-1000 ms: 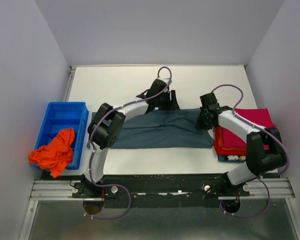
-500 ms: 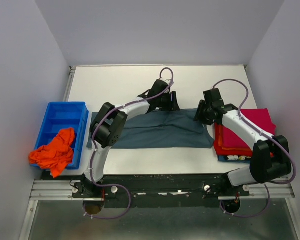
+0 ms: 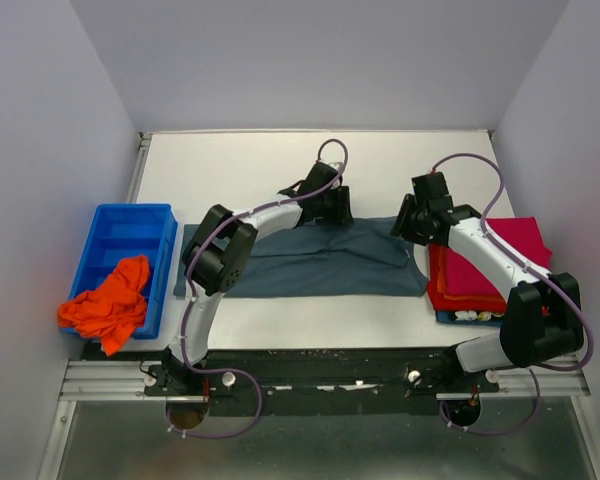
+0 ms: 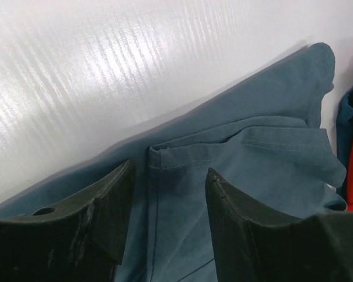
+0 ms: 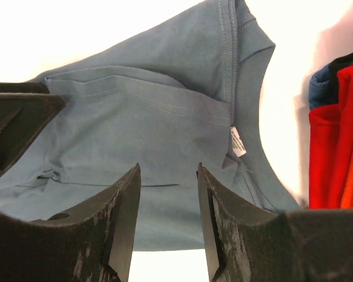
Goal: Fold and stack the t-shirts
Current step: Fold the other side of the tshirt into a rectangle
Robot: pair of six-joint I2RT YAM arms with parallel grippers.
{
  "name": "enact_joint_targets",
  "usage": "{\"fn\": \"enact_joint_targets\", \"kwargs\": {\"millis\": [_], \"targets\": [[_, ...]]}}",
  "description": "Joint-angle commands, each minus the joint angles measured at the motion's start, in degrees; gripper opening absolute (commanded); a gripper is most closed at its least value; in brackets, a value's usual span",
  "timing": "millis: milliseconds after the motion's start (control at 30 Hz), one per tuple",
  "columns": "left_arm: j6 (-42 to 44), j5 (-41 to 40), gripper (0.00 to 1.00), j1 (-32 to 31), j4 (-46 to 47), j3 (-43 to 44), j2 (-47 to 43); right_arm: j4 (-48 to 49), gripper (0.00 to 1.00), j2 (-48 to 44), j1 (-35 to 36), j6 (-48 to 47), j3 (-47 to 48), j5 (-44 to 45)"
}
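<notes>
Folding is judged to be the step in hand, with the slate shirt partly folded and not yet stacked.

- Table (image 3: pixel 240 170): white top, carrying all items.
- Grey-blue t-shirt (image 3: pixel 320 265): laid lengthwise in front of the arm bases, a long band with its far edge doubled over and its collar towards the right.
- Folded stack (image 3: pixel 500 250): magenta on top, red and orange beneath, just beside the collar end. It crowds any sweep to the right.
- Blue bin (image 3: pixel 120 225): at the left, almost touching the shirt.
- Orange t-shirt (image 3: pixel 108 305): crumpled, hanging over the bin's near rim, not yet folded.
- Left gripper (image 4: pixel 167 176): jaws apart and holding nothing, over the doubled far edge.
- Right gripper (image 5: pixel 167 176): jaws apart and holding nothing, over the cloth near the collar.
- Neck label (image 5: pixel 237 141): white, inside the collar.

Next move, as judged: the left gripper alone lowers and pinches the cloth.
</notes>
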Motion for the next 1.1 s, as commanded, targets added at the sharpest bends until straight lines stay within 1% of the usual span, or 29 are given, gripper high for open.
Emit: {"fn": "enact_joint_targets", "kwargs": {"millis": [0, 67, 100, 133, 167, 233, 300, 333, 433, 467, 500, 567, 633, 733, 767, 800, 900, 1067], "targets": [[0.3, 3.5, 0.57, -0.8, 1.2, 1.8, 1.7, -0.1, 0.52, -0.9, -0.6, -1.0, 0.0, 1.0], [0.2, 6.3, 0.48, -1.0, 2.6, 2.1, 2.2, 0.0, 0.52, -0.9, -0.8, -1.0, 0.0, 0.9], [0.3, 7.0, 0.43, -1.1, 2.9, 2.2, 2.5, 0.0, 0.51, -0.8, -0.9, -1.1, 0.0, 0.8], [0.4, 7.4, 0.4, -1.3, 2.9, 2.3, 2.6, 0.0, 0.51, -0.8, -0.9, -1.2, 0.0, 0.5], [0.5, 7.6, 0.38, -1.2, 2.8, 2.5, 2.6, 0.0, 0.51, -0.7, -1.0, -1.3, 0.0, 0.5], [0.8, 7.2, 0.29, -1.2, 2.8, 2.3, 2.3, 0.1, 0.51, -0.7, -1.2, -1.2, -0.1, 0.3], [1.3, 6.8, 0.17, -1.2, 2.6, 2.0, 1.9, 0.2, 0.5, -0.7, -1.4, -1.2, -0.5, 0.3], [1.4, 6.4, 0.13, -1.2, 2.7, 1.5, 1.5, 0.2, 0.5, -0.7, -1.5, -1.3, -0.5, 0.4], [1.9, 5.5, 0.11, -1.3, 4.8, -2.0, -1.3, 0.6, 0.5, -0.5, -1.8, -1.4, -0.8, 0.3], [2.3, 6.1, 0.08, -1.3, 6.2, -3.9, -2.5, 0.7, 0.5, -0.3, -2.0, -1.6, -0.7, 0.0], [2.9, 7.0, 0.07, -1.3, 8.6, -5.8, -3.9, 0.8, 0.51, -0.1, -2.2, -1.6, -0.7, -0.6], [3.7, 8.7, 0.02, -1.4, 12.2, -9.8, -6.6, 1.2, 0.53, 0.1, -2.4, -1.5, -0.5, -2.4], [4.2, 10.1, 0.0, -1.3, 14.6, -13.6, -8.9, 1.2, 0.55, 0.7, -2.4, -1.4, 0.6, -3.8], [4.4, 11.0, 0.0, -1.4, 17.7, -18.6, -12.3, 1.0, 0.56, 1.5, -2.4, -1.6, 2.2, -4.7], [4.6, 11.0, 0.0, -1.5, 19.5, -21.5, -13.8, 1.0, 0.56, 1.9, -2.4, -1.7, 3.0, -4.9], [4.9, 10.9, 0.0, -1.7, 21.3, -23.6, -15.4, 0.9, 0.56, 2.2, -2.4, -1.8, 3.7, -6.7], [5.5, 11.6, 0.0, -2.4, 23.2, -26.1, -17.8, 1.2, 0.56, 4.0, -2.4, -1.8, 5.3, -8.3], [8.4, 12.9, 0.0, -4.9, 20.1, -26.1, -18.8, 0.9, 0.56, 7.5, -2.4, -1.6, 8.0, -9.8]]}}
